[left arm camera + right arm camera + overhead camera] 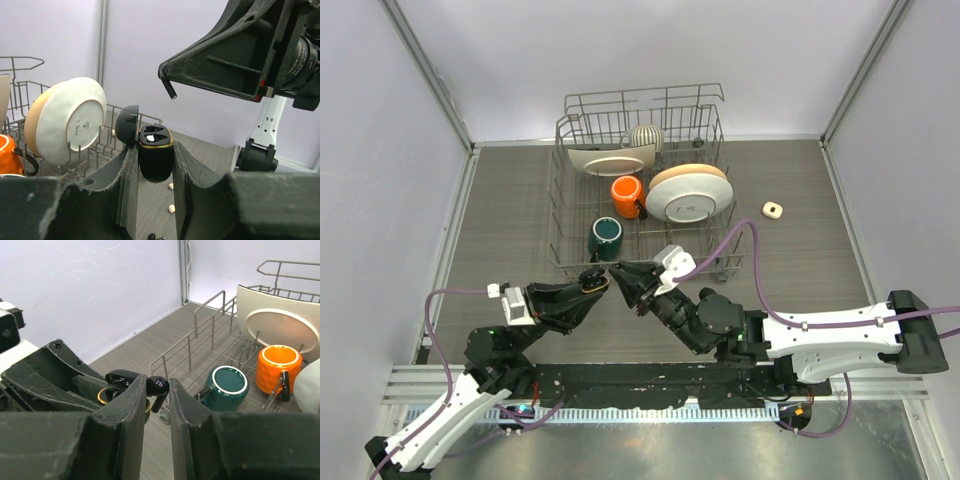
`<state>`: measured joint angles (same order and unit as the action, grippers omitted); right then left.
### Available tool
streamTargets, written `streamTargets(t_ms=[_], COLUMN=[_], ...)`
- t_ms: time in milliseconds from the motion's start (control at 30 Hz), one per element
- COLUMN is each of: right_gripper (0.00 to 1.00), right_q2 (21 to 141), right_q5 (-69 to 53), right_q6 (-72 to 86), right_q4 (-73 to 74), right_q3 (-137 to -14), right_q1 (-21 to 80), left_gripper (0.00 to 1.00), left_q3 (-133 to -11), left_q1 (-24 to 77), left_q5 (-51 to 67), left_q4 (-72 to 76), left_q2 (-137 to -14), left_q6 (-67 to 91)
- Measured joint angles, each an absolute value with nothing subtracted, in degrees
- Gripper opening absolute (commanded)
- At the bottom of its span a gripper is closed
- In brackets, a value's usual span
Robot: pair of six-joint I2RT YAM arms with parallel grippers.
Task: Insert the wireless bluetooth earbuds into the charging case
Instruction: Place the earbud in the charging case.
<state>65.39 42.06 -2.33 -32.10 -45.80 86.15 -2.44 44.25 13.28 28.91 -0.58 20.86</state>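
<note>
With our left fingers (129, 180) clamping the open case (155, 159) and our right fingers (134, 407) pinching a black earbud (158, 386), any misalignment could jam its stem on the rim.

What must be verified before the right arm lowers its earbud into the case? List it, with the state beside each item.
1. Charging case held firm: ok, the left gripper is shut on it and it stands upright.
2. Lid open: ok, swung back.
3. Sockets free: ok, both show empty.
4. Black earbud gripped: ok, the right gripper is shut on it.
5. Earbud lined up over a socket: cannot tell; it hangs above the case, apart from it, stem tilted.
6. Other earbuds stowed: not ok, cream-white earbuds lie on the table.
</note>
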Motion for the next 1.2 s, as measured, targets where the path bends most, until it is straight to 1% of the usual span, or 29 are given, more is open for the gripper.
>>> streamTargets(t_ms=[433,933,1200], right_gripper=[0.01,0.01,0.01], right_q2=[69.06,71.37,71.4], right_q5=[36.07,36.75,37.43], right_q6=[-0.95,-2.42,-4.19], right_q4=[-33.41,-37.32,-42.44], right_q3=[-46.74,-46.57,-43.31], right_q1=[86.17,86.3,86.48], left_gripper=[0.0,0.0,0.0], left_q3=[-2.44,-2.44,-2.37], left_q1=[44.25,44.25,44.25], left_q5=[13.76,14.37,15.75], left_q4=[30.2,30.22,30.15], left_q2=[-0.58,-0.58,-0.58], left_q6=[20.78,20.8,20.95])
